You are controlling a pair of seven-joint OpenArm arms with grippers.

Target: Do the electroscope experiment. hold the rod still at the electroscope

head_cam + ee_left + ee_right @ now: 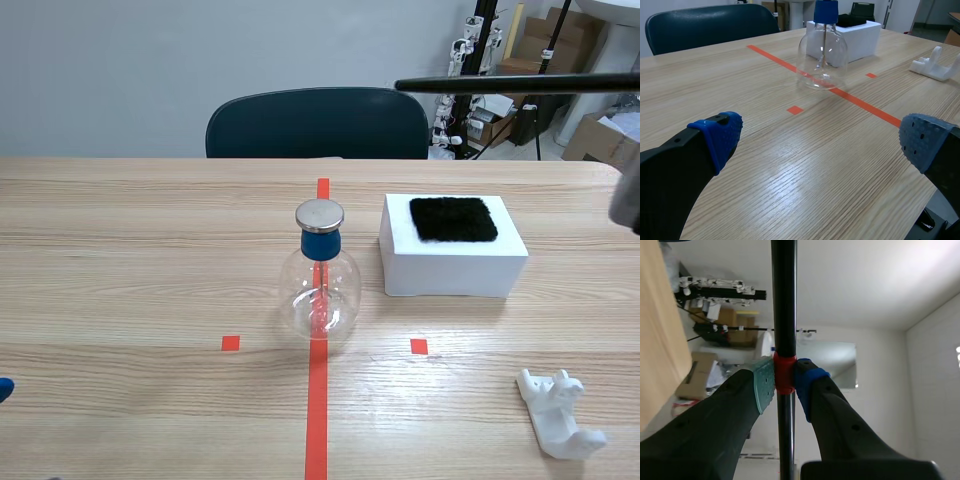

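My right arm's raised high, right claw (785,382) clamped tight on the red band of the long black rod (500,83). The rod hangs well above and right of the clear glass electroscope flask with blue neck and metal cap (320,280), not touching it. The left claw (822,141) sits low with the flask well ahead of it, spread wide, holding nothing.

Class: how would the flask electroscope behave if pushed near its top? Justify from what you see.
The electroscope looks like clear glass: probably light and fragile. Its metal disc sits high on a narrow neck, so a high push might tip it. Toppled, the round body would likely roll.
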